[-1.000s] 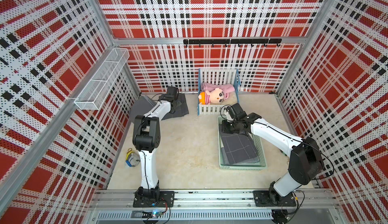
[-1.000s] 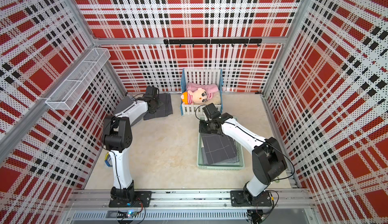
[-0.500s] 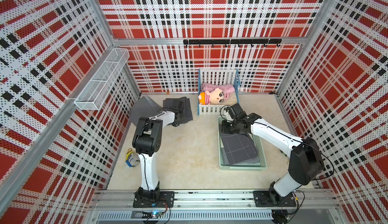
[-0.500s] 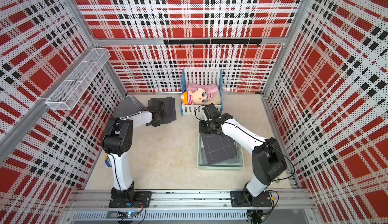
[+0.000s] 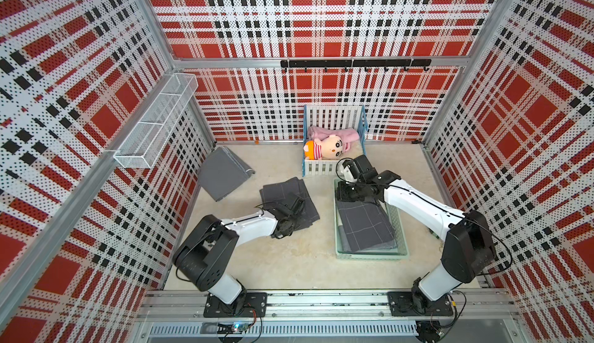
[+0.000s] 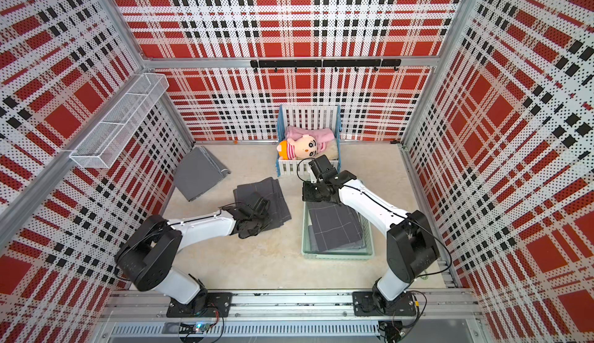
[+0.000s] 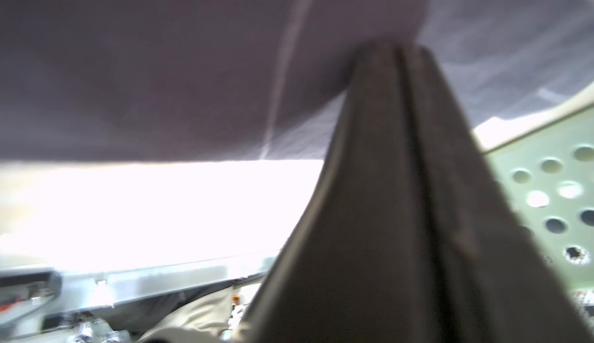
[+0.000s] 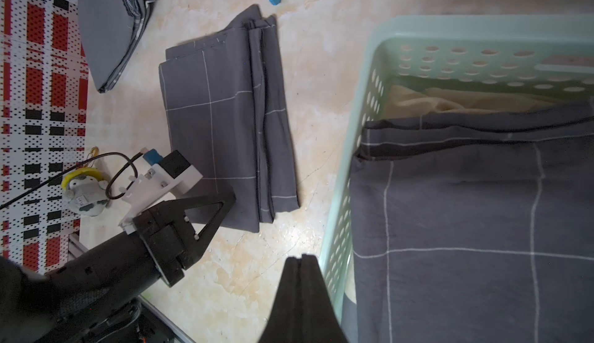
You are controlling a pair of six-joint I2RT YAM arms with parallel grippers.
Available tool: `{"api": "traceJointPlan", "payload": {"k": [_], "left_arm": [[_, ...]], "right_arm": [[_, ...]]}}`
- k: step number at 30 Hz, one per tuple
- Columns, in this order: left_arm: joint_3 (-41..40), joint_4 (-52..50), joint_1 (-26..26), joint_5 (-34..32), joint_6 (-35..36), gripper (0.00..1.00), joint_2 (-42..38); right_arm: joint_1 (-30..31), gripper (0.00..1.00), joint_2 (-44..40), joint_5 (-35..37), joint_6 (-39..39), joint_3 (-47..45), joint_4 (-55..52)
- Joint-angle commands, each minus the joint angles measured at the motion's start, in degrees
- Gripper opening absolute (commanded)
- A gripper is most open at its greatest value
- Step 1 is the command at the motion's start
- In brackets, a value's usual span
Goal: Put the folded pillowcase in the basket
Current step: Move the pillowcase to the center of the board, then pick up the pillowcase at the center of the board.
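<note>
While the folded pillowcase [image 5: 283, 190] lies flat on the tabletop [image 5: 289, 261], just outside the basket's [image 5: 369, 256] left wall and not touching it, the left hand [image 8: 229, 196] sits clenched on the cloth. Left wrist view, blurred: fingertips [image 7: 379, 68] pressed together, tips buried in gray fabric. Right hand [image 8: 300, 259] clenched on nothing, hovering at the basket's far left corner, tips just outside the rim. Inside the basket: another gray grid-lined cloth [image 5: 366, 225], spread flat. White toy crib [image 5: 332, 119] holding a doll [image 5: 328, 148] stands just behind the basket.
</note>
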Motion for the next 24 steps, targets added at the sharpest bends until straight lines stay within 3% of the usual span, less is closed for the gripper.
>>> {"api": "traceJointPlan", "payload": {"k": [1,4,6,9,14,19,24], "left_arm": [[0.9,-2.3,0.0,-3.5,-3.5,0.05,-4.8],[2.7,-4.5,2.8,-5.0,-0.2,0.23,-7.5],[3.8,-5.5,7.5,-4.7,3.5,0.33,-8.6],[5.5,-6.4,14.6,-4.8,9.8,0.42,-8.3],[10.1,-7.6,24.2,-3.4,19.8,0.50,-2.7],[15.4,-7.3,26.4,-2.0,25.1,0.56,6.0],[18.4,-6.0,26.4,-0.2,25.7,0.57,12.6]], "right_arm": [[4.3,0.10,1.8,-1.0,-4.3,3.0,-0.1],[9.1,0.32,5.2,-0.2,-6.1,6.1,-1.4],[11.3,0.44,8.0,-0.6,-6.3,7.9,-1.2],[13.5,0.53,13.3,0.1,-6.6,11.7,-2.7],[14.1,0.62,21.4,7.6,-6.3,19.4,-8.0],[13.5,0.67,26.4,11.5,-4.3,22.6,-11.5],[12.6,0.72,28.7,11.5,-3.6,20.9,-10.8]]}}
